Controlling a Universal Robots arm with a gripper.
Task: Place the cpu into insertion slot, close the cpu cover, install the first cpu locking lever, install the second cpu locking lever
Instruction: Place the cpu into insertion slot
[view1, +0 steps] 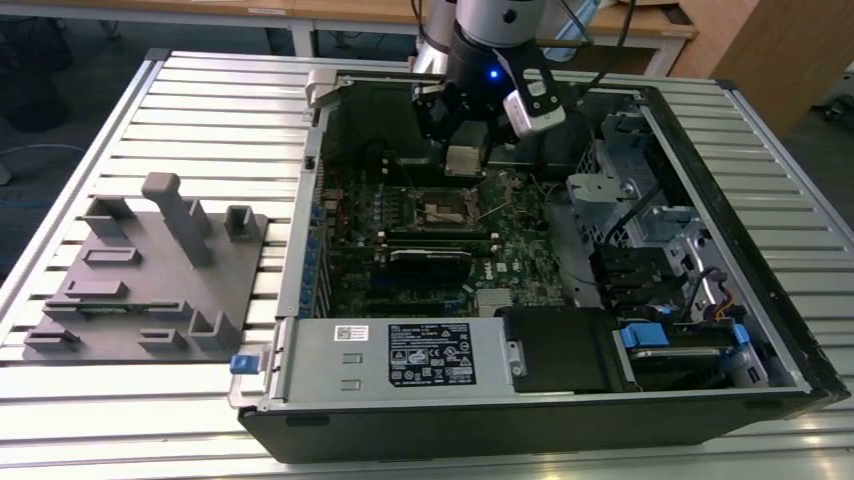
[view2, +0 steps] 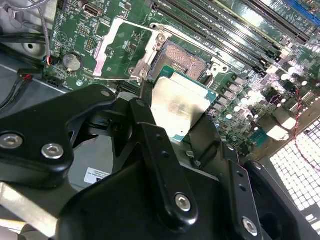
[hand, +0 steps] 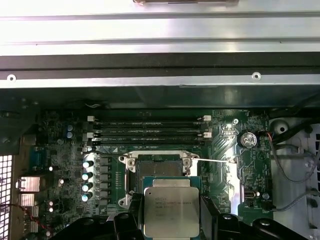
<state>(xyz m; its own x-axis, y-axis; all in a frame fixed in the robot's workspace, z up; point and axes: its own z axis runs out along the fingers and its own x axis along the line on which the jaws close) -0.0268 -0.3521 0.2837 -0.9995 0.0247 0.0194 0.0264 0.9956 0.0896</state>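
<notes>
1 end effector (view1: 463, 165) hangs inside the computer case (view1: 534, 435) above the insertion slot (view1: 443, 210), exterior view. Second wrist view: its fingers (view2: 150, 135) are closed on the cpu (view2: 177, 107) by 2 edges, clear of the slot; the cpu cover (view2: 117, 50) stands open. First wrist view: cpu not seated. Advised: square its edges to the slot, lower flat.

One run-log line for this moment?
gripper: shut on cpu | cpu: held near insertion slot, not seated | cpu cover: open
</notes>
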